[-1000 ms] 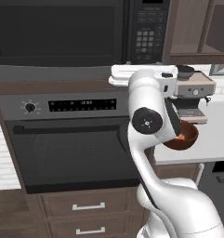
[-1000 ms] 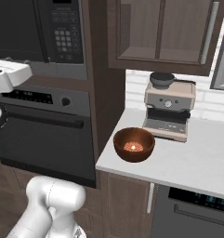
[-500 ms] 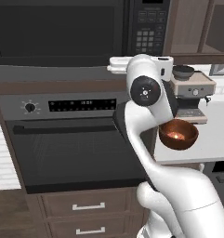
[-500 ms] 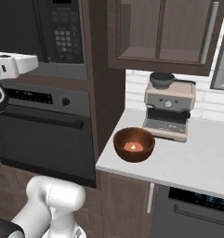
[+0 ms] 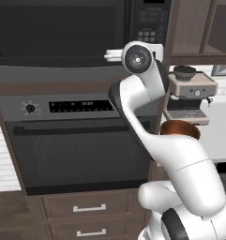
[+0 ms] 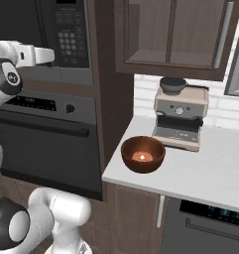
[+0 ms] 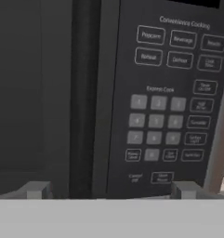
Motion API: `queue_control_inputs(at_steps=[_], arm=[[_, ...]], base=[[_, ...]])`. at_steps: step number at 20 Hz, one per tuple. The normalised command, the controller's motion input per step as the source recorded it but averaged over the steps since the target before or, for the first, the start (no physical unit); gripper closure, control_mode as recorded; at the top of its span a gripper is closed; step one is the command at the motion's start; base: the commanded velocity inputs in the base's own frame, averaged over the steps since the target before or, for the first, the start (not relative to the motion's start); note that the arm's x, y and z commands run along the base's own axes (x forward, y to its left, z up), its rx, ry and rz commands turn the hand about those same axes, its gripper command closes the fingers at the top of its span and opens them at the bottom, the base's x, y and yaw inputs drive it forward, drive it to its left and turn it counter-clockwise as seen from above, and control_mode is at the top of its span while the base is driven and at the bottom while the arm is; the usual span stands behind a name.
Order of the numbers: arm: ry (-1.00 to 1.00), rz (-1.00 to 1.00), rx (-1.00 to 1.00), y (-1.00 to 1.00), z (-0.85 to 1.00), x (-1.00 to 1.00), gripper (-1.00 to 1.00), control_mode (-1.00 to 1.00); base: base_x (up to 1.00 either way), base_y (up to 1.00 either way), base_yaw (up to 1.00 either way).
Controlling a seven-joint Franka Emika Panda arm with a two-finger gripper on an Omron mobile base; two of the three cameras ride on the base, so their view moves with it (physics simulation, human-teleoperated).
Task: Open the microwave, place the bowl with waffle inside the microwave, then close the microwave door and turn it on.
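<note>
The microwave (image 5: 81, 33) is cut off by the top edge of the left base view, so its upper part cannot be seen, and its door (image 5: 58, 30) runs off the left edge. In the right base view the robot's arm covers part of the microwave's lower left. The keypad (image 7: 171, 102) lettering in the hand view is blurred; most labels cannot be read. The bowl (image 5: 180, 129) in the left base view is mostly hidden behind the arm, only its rim showing. The waffle (image 6: 142, 157) is too small to make out its grid. The pincer's (image 7: 111, 190) fingertips (image 7: 35, 189) barely clear the bottom band, their shape unclear.
</note>
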Motion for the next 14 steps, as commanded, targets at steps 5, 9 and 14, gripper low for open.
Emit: queue_control_inputs(at_steps=[5, 9, 14], arm=[[0.09, 0.0, 0.0, 0.1, 0.0, 0.72, -1.0, -1.0], [0.02, 0.0, 0.0, 0.17, -0.12, 0.73, -1.0, -1.0], [0.0, 0.0, 0.02, 0.0, -0.34, 0.72, -1.0, -1.0]], base=[[0.0, 0.0, 0.0], [0.0, 0.0, 0.0], [0.0, 0.0, 0.0]])
